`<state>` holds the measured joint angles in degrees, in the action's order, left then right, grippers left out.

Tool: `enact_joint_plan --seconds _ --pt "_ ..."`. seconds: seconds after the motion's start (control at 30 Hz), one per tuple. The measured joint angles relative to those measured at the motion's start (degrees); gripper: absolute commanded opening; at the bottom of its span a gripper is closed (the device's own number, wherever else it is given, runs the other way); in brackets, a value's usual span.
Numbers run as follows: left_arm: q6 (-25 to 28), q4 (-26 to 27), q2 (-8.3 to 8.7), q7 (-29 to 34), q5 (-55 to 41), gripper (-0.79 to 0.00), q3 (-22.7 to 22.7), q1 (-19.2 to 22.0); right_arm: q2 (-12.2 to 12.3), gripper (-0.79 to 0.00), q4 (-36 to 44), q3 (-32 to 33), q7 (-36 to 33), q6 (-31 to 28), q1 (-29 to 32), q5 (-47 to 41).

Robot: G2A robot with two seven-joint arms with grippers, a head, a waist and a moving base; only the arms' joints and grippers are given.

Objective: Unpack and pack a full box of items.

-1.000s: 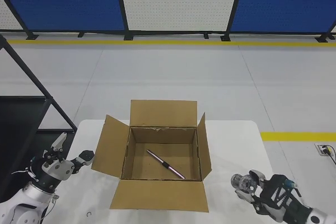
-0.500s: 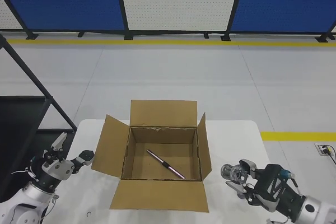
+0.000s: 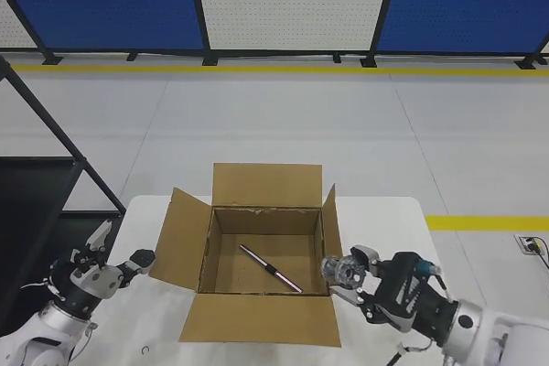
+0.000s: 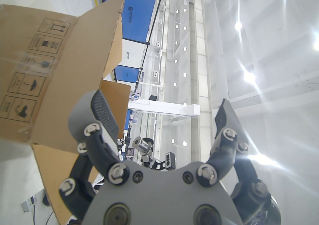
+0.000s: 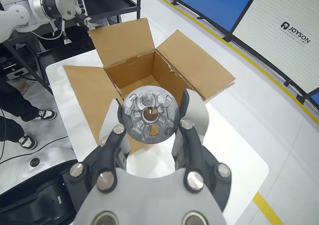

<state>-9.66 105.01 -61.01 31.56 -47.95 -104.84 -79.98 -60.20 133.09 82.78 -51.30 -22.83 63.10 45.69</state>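
From above, the open box (image 3: 261,320) sits mid-tabletop (image 3: 384,220) with a pen (image 3: 270,268) inside. The right tool (image 3: 345,274) holds a metal hub (image 3: 335,268) at its rim, probably for packing.

Left wrist: the left tool (image 4: 163,111) gapes empty beside a flap.

Right wrist: the fingers (image 5: 192,111) pinch the hub's edge.

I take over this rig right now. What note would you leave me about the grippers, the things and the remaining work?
Left gripper: open, empty, beside the box's left flap.
Right gripper: shut on the round metal part, by the box's right flap.
Box: open on the table; a thin rod lies on its floor.
Done: rod is in the box.
Left: metal part not yet inside; probably lower it in, then release.
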Motion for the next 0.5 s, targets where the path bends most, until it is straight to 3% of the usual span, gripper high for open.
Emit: enact_joint_plan --seconds 0.17,0.33,0.5 --pt "1.3 0.5 -0.13 0.1 -1.2 0.000 -1.4 -2.5 -1.9 -0.785 -7.6 -14.8 -3.4 9.5 -15.0 5.7" --pt "2.3 1.2 -0.28 0.0 -2.5 0.000 -2.7 -4.6 -5.4 -0.785 -20.8 -28.6 -2.8 18.7 -29.8 7.6" --pt "2.8 1.7 -0.41 -0.2 -2.8 0.000 -2.9 -5.6 -9.1 -0.785 -32.1 -37.5 0.2 25.6 -39.1 5.5"
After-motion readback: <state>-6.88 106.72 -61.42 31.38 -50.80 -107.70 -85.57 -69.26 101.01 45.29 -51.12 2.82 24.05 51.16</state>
